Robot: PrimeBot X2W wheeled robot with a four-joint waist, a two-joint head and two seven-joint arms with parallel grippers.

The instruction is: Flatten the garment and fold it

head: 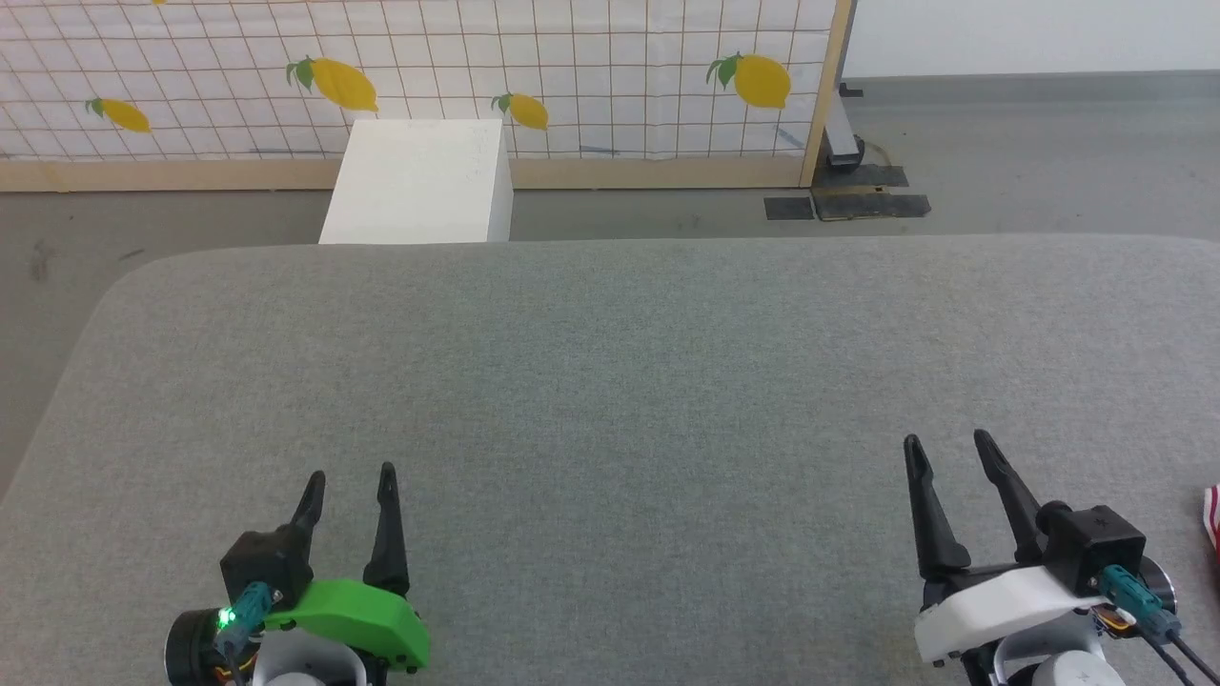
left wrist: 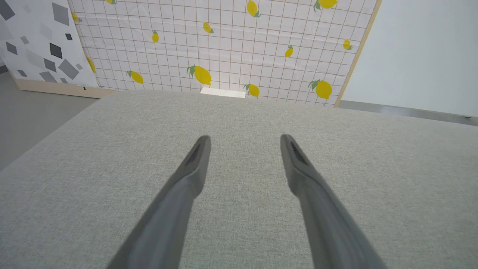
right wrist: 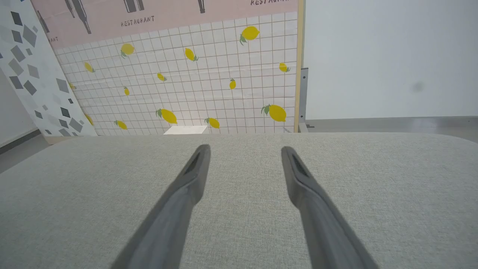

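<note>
A sliver of the garment, red with white stripes, shows at the right edge of the head view, lying on the grey fabric surface; the rest of it is out of frame. My right gripper is at the lower right, open and empty, a short way left of that sliver. My left gripper is at the lower left, open and empty, far from the garment. In the wrist views the left gripper and the right gripper hold their fingers spread above the bare grey surface.
Beyond the surface's far edge stands a white box on the grey floor. Behind it runs a lemon-print grid panel with a wooden base. A dark metal foot sits at the panel's right end.
</note>
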